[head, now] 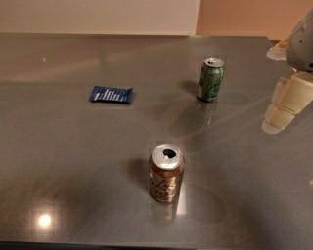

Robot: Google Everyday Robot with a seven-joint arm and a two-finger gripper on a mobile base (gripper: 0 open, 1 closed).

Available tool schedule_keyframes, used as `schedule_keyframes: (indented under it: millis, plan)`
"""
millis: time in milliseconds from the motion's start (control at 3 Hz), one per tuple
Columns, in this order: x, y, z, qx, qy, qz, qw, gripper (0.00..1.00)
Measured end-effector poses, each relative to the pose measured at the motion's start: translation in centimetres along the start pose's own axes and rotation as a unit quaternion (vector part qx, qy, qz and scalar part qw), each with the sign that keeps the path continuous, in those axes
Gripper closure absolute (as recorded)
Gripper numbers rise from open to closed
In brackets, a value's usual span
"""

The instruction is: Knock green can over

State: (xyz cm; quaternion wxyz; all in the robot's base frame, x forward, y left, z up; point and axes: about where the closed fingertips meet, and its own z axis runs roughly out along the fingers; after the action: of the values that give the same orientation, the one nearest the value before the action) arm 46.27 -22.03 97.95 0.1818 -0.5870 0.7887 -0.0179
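The green can stands upright on the grey table, right of centre and towards the back. It has a silver top and pale lettering on its side. My gripper hangs at the right edge of the camera view. It is to the right of the green can, with a clear gap between them, and touches nothing.
A brown can with an open top stands upright near the front centre. A blue snack packet lies flat at the left. A pale wall runs behind the table's far edge.
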Motion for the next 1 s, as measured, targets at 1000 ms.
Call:
schedule_keyframes:
  millis: [1000]
  plan:
    - [-2.1, -8.9, 2.6, 0.017, -0.114, 0.052, 0.9920, 0.00]
